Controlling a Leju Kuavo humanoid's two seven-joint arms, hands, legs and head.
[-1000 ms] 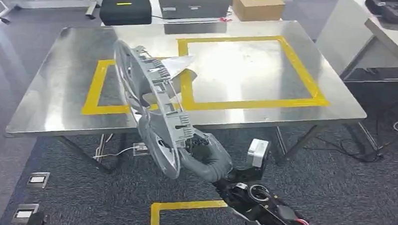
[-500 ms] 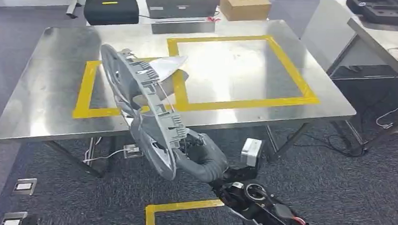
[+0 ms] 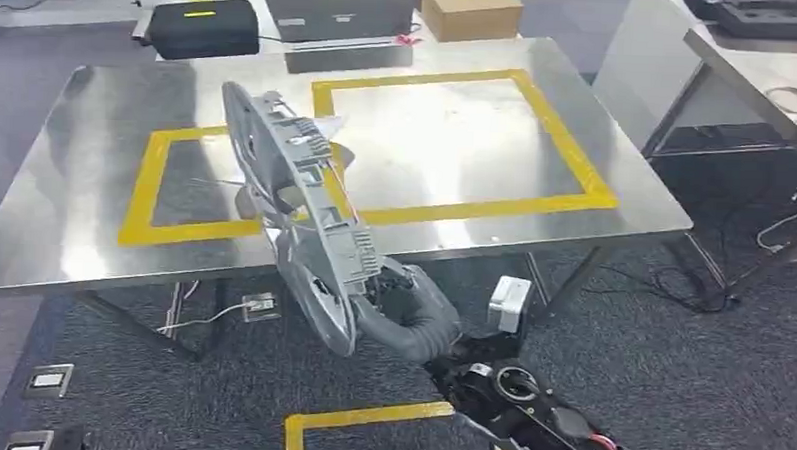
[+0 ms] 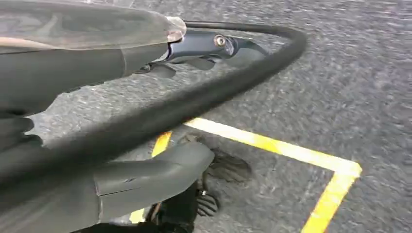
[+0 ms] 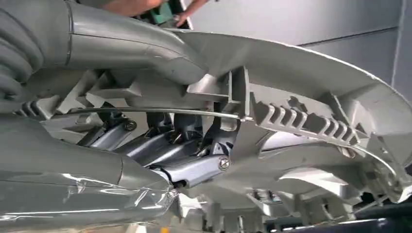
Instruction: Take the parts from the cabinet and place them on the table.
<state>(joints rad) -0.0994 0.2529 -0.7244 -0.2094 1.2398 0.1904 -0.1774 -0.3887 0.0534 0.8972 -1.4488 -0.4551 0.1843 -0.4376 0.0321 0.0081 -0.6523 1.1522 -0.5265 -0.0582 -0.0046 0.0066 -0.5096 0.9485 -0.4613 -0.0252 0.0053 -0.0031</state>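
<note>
The part, a long grey plastic moulding with ribs and clips, is held up in the air by the right hand, its lower end at the hand over the carpet and its upper end tilted out above the near left of the table. In the head view the part covers most of the fingers, so the grip is hard to make out there; the right wrist view shows it close up, with the thumb laid across the part's ribbed back and darker fingers clamped on its other side. The part's far end runs off the edge of that close view. The left hand appears in the left wrist view, blurred, hanging over grey carpet with yellow floor tape; whether its fingers are apart or together cannot be told. A black cable arcs across that view. Farther off, the steel table bears two yellow tape rectangles, the smaller on the left partly hidden behind the part. Beyond the table's far edge sit a black case, a laptop and a cardboard box, the last two partly cut off at the top. Compared with a second ago, the whole scene has shifted left and down in the picture as the camera moved, while the hand has kept its hold on the part.
</note>
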